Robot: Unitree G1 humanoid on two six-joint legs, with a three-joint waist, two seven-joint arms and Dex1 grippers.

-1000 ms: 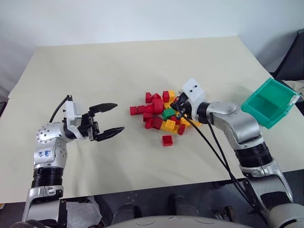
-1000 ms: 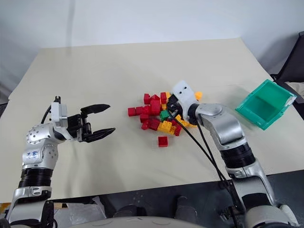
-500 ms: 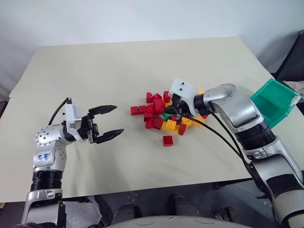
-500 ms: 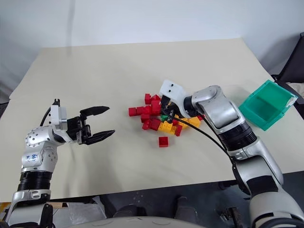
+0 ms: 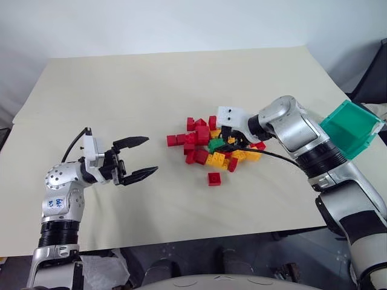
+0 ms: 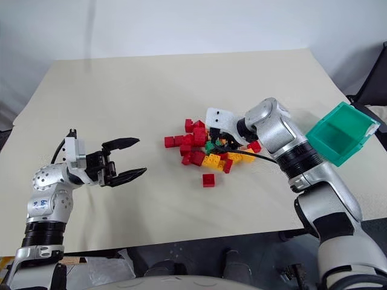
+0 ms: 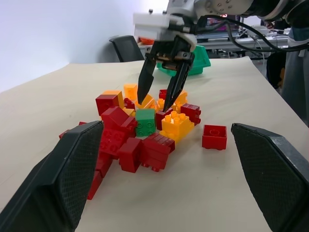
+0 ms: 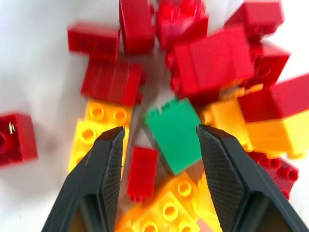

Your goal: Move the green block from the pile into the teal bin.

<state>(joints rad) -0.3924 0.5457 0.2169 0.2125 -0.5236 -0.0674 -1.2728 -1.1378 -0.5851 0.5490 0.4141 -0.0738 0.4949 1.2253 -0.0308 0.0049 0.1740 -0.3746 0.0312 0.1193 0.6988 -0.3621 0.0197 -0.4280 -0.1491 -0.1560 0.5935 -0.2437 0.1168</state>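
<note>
The green block (image 5: 216,145) lies in the middle of the pile (image 5: 202,138) of red and yellow-orange bricks at the table's centre. My right gripper (image 7: 154,103) hangs open just above it, pointing down. In the right wrist view its two fingers (image 8: 104,183) stand on either side of the green block (image 8: 175,134), not touching it. The teal bin (image 5: 351,128) sits tilted at the table's right edge, behind my right arm. My left gripper (image 5: 150,154) is open and holds nothing, hovering left of the pile.
A lone red brick (image 5: 213,178) lies just in front of the pile. The beige table (image 5: 151,84) stretches bare to the left and the back. A dark chair (image 5: 373,78) stands beyond the right edge.
My right gripper has gone from shut to open, and its wrist has turned to point down over the green block. The right elbow has swung up. The left arm has stayed still.
</note>
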